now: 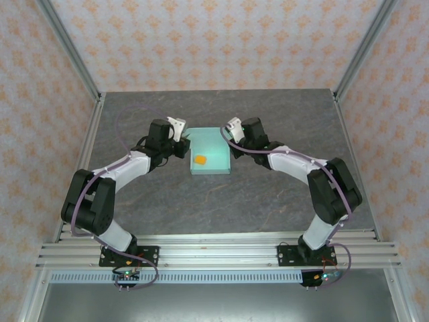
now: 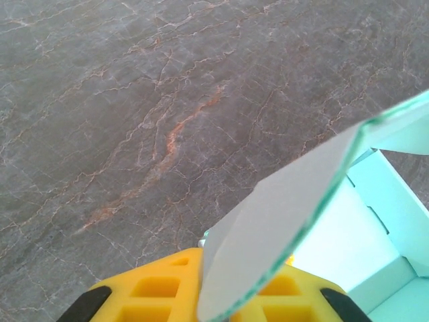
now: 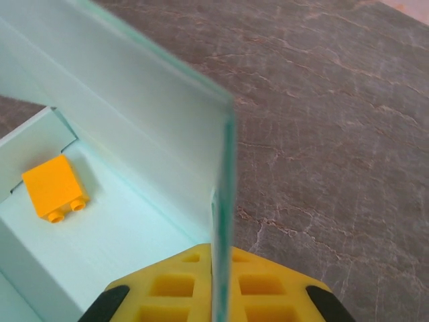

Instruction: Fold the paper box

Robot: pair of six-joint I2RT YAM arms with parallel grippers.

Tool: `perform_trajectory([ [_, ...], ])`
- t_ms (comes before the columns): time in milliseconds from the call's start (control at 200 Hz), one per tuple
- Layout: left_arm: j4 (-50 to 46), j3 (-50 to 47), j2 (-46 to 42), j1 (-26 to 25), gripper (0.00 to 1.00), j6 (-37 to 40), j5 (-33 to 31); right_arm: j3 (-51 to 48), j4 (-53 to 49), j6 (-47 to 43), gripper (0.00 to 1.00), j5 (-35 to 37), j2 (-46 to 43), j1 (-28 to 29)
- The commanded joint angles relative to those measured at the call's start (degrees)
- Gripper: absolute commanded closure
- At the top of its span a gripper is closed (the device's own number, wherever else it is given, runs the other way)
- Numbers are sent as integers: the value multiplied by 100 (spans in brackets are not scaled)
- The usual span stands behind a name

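The paper box is a pale mint, shallow open box in the middle of the table, with a small orange brick lying inside it. My left gripper is at the box's left side. In the left wrist view its yellow pads are shut on a raised rounded flap of the box. My right gripper is at the box's right wall. In the right wrist view its yellow pads pinch the upright wall edge-on, with the orange brick on the box floor to the left.
The grey marbled tabletop spreads around the box. Aluminium frame posts and patterned walls close in the sides and back. A rail carrying both arm bases runs along the near edge.
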Motion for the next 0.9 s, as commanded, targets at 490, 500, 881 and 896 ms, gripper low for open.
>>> perform_trajectory([
  [490,583,113,63,-806,92,-2164,-2068,1102,-644,3115,94,3250,683,917],
  [500,585,119,72,-826,92,-2208,-2102,1101,-637,3135,94,3294,696,925],
  [881,653,366,372,-1383,96,-2948,-3748,677,298,2897,94,3626,584,953],
  [896,646,363,388,-1402,96,-2975,-3801,673,324,2880,94,3593,591,949],
])
